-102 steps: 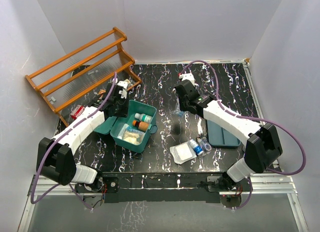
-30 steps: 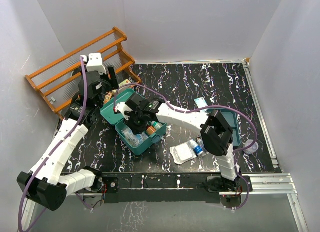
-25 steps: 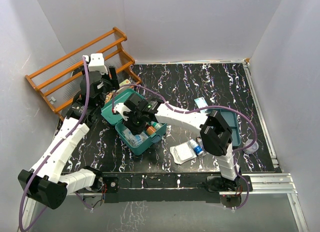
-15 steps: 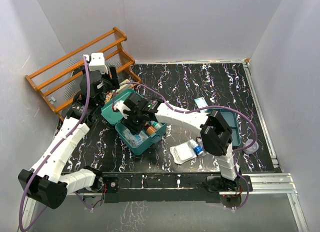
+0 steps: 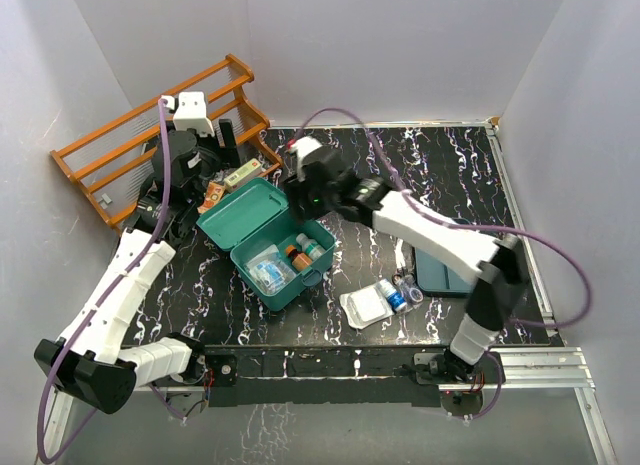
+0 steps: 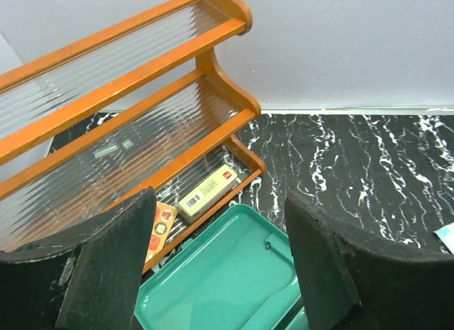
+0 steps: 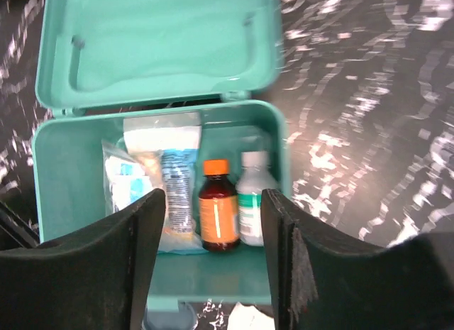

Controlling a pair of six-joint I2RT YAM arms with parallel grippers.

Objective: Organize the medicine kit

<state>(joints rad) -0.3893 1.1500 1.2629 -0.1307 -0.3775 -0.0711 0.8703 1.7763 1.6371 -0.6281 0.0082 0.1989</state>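
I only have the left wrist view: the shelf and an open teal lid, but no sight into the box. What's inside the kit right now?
Observer: In the medicine kit, an amber bottle with an orange cap sits between a white bottle and plastic packets.
Operator: Where's the right gripper?
Observer: The right gripper hangs open above the kit, holding nothing.
Operator: Anything outside the kit on the table?
Observer: Yes. A small blue-and-white bottle and a white packet lie near the front edge, beside a flat teal tray.
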